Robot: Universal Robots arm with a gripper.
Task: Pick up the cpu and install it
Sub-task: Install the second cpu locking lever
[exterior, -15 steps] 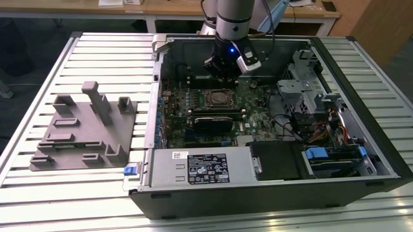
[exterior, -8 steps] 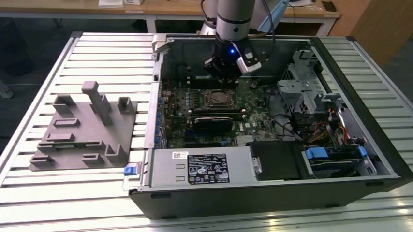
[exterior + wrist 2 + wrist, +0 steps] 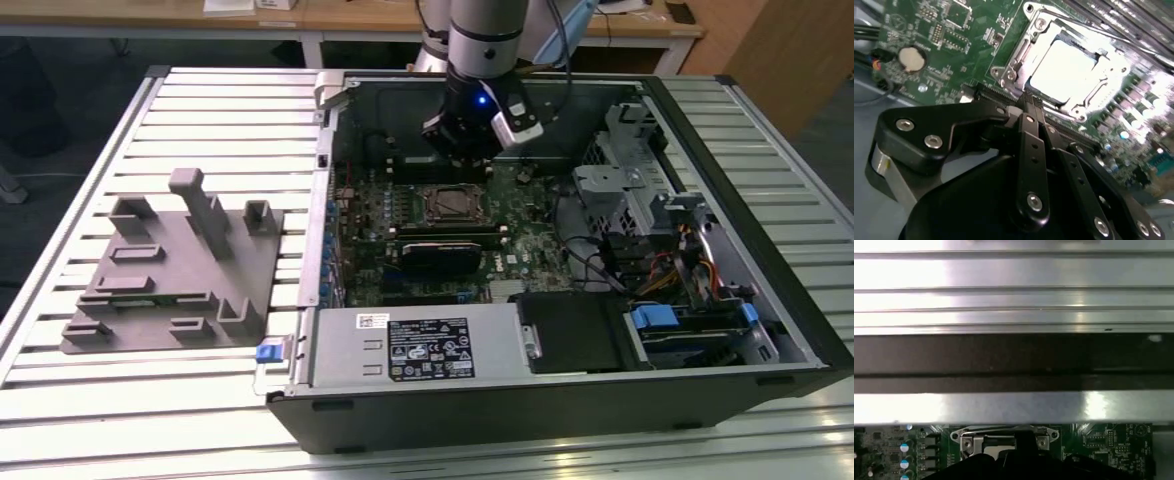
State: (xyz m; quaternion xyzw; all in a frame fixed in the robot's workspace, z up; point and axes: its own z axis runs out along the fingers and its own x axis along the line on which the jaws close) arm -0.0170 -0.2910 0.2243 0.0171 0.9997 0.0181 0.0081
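1. The grey robot arm [image 3: 483, 35] comes straight down from the far side of the open black computer case [image 3: 561, 390], its wrist pointing downward over the green motherboard [image 3: 527, 255].
2. The black gripper [image 3: 461, 150] hangs just above the motherboard, near the far edge of the metal-framed socket [image 3: 450, 203].
3. In the second wrist view the gripper's [image 3: 1029, 102] black fingers [image 3: 1026, 145] meet at their tips, closed together with nothing between them.
4. The cpu [image 3: 1064, 70], a small flat square chip with a pale silver-white top, lies in the socket [image 3: 1019, 65], apart from the fingertips.
5. A grey moulded fixture [image 3: 167, 265] sits on the slatted metal table [image 3: 80, 400], at the exterior view's left of the case.
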